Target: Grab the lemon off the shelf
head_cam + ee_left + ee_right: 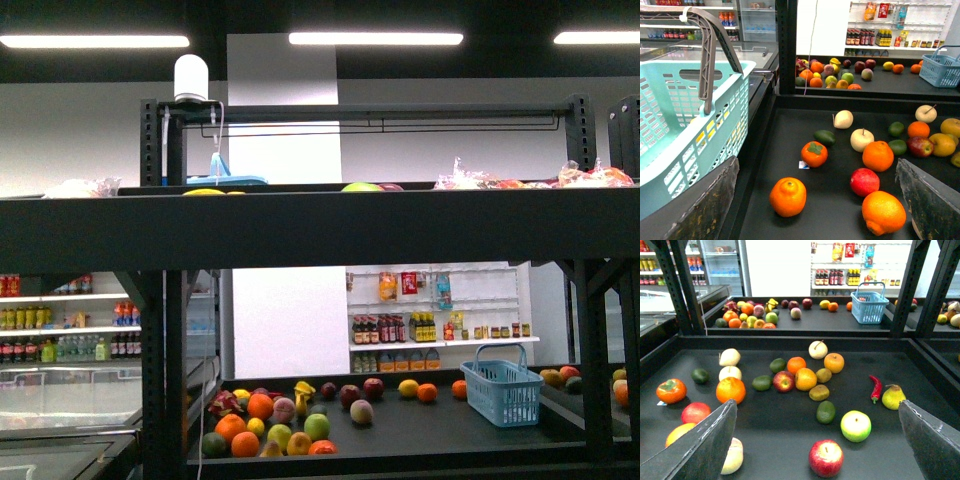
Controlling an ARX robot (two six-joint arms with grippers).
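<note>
The lemon (pixel 884 212) is an oval fruit with a nub end that looks yellow-orange here. It lies on the dark tray of the black shelf (pixel 785 135), between my left fingertips and nearer the right-hand pad (pixel 932 200). My left gripper (pixel 815 217) is open and empty just above the tray. In the right wrist view the lemon (pixel 677 432) is half hidden behind one pad (pixel 700 445). My right gripper (pixel 817 452) is open and empty over the same tray (pixel 780 427). The front view shows the shelf's black front beam (pixel 300 228) but neither arm.
A teal basket (pixel 670 115) stands to one side of the left gripper. A tangerine (pixel 788 196) and a red fruit (pixel 864 181) lie by the lemon. A red apple (pixel 826 458) and a green apple (pixel 856 425) lie between the right fingers. Beyond is a far tray with a blue basket (pixel 505 385).
</note>
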